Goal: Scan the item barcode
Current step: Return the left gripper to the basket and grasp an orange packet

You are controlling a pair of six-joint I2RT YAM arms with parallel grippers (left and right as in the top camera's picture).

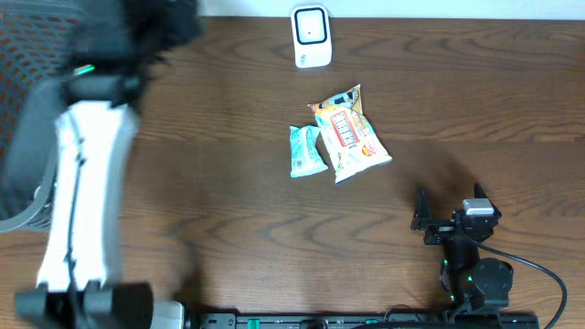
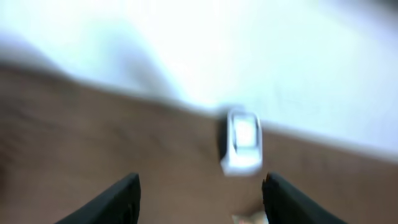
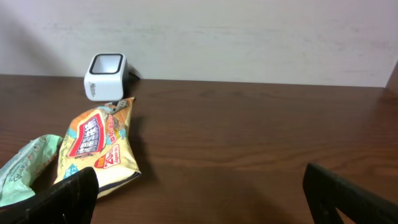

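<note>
A white barcode scanner (image 1: 311, 37) stands at the table's far edge. Two snack packets lie mid-table: a yellow-orange one (image 1: 352, 135) and a pale green one (image 1: 306, 151) touching its left side. My right gripper (image 1: 450, 208) hovers at the front right, open and empty (image 3: 202, 199), with the yellow packet (image 3: 96, 146) and the scanner (image 3: 106, 76) ahead to its left. The left arm is a blurred streak at the far left of the overhead view. In the blurred left wrist view my left gripper (image 2: 200, 199) stands open with nothing between its fingers, facing the scanner (image 2: 242, 148).
A dark mesh basket sits at the table's left edge beside the left arm. A pale wall runs behind the scanner. Bare brown wood (image 1: 210, 183) lies between the packets and the left arm.
</note>
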